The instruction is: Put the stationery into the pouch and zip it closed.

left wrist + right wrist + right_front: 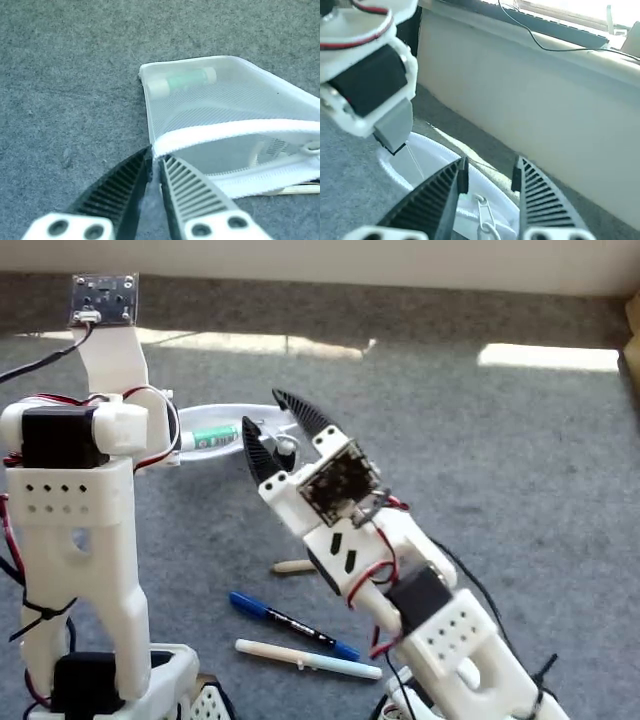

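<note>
Pouch (225, 115) hangs above the grey carpet (520, 500), my left gripper (154, 160) clamped shut on its rim corner, my right gripper (490, 172) parted wide just above the zipper pull (482, 210) (contact unclear), open carpet beyond, one end hidden behind the left arm (80, 510) from above.

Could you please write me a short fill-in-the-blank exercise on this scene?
The left gripper is ___ on the rim of the pouch.
The right gripper hangs ___ over the zip pull.
The tube inside the pouch has a ___ middle.
Missing: shut, open, green.
</note>
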